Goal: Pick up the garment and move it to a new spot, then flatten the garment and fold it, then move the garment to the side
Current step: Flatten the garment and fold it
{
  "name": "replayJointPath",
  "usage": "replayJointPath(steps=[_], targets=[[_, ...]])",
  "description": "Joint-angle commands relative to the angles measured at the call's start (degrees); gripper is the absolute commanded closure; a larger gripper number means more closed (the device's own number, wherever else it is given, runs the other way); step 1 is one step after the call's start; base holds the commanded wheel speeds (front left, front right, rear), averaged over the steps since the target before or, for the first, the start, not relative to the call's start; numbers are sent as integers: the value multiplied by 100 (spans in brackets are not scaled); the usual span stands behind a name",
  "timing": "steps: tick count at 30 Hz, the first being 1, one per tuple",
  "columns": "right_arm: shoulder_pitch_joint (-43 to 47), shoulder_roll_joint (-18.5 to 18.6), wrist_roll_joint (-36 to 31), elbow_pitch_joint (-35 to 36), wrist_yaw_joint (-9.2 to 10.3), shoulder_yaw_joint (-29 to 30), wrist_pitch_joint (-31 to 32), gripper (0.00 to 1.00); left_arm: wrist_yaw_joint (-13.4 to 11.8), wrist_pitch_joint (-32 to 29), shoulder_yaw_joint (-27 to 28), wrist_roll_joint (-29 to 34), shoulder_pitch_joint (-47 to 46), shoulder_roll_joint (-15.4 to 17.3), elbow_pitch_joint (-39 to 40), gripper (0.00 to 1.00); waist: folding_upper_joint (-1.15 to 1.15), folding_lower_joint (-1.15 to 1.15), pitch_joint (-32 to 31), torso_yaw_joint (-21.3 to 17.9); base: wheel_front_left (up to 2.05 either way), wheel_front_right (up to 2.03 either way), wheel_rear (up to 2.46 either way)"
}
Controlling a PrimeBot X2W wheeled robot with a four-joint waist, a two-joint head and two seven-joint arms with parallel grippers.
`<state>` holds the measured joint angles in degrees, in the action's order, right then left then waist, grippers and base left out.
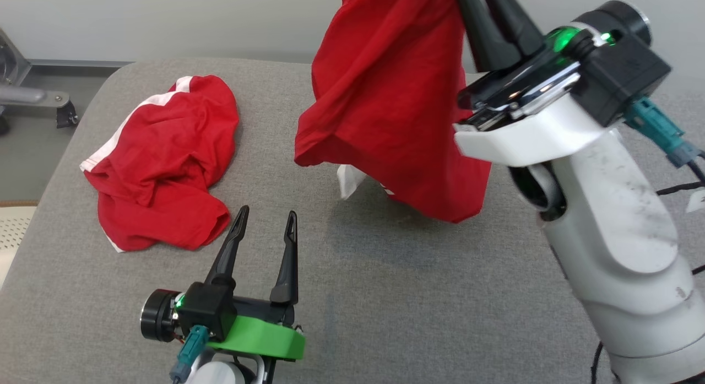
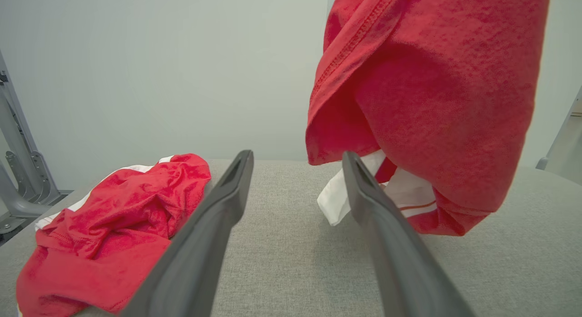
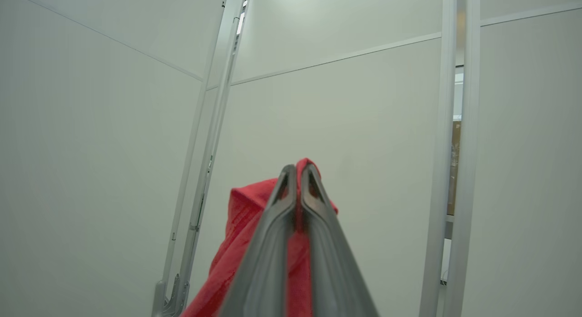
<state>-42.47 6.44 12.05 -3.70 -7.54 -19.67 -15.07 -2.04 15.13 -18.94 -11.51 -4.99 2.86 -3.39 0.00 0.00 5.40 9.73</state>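
Currently right pincer (image 3: 298, 171) clamps the hanging red garment (image 1: 391, 97) above the surface's (image 1: 385, 296) far middle; left pincer (image 1: 267, 218) spread wide, empty, by near edge; crumpled red garment (image 1: 165, 163) lies near left edge.

left end effector (image 1: 268, 211): long dark fingers (image 1: 228, 252), green collar (image 1: 259, 340) | right forearm (image 1: 617, 218): white, scuffed | connectors (image 1: 658, 128): teal

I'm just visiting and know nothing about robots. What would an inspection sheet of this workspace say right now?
Surface: grey fabric-covered table, rounded corners.
Job's things: red cloth garment with white trim, hanging over the table.
Clutter: crumpled red-and-white cloth garment lying at the table's left.
Grippers: left gripper open, empty; right gripper shut on the hanging garment.
Cables: teal-plugged cables at both wrists; black cables by the right arm.
Surroundings: pale wall; grey metal frame at left.
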Motion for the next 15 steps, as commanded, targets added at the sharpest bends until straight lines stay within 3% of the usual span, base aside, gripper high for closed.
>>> replayJointPath(steps=[1, 5, 9, 15], targets=[[57, 159, -96, 21, 10, 159, -16, 100, 5, 3, 16, -9, 83, 7, 20, 0, 0, 0, -11, -75, 0, 0, 0], [463, 689, -179, -73, 10, 886, -15, 100, 3, 3, 47, 37, 52, 7, 60, 0, 0, 0, 109, -215, 0, 0, 0], [1054, 1273, -207, -324, 10, 1997, 8, 100, 9, 3, 67, 44, -85, 7, 79, 0, 0, 0, 254, -358, 0, 0, 0], [1834, 1693, -257, -1061, 10, 3281, 145, 100, 50, 3, 86, 89, -231, 7, 48, 0, 0, 0, 482, -611, 0, 0, 0]])
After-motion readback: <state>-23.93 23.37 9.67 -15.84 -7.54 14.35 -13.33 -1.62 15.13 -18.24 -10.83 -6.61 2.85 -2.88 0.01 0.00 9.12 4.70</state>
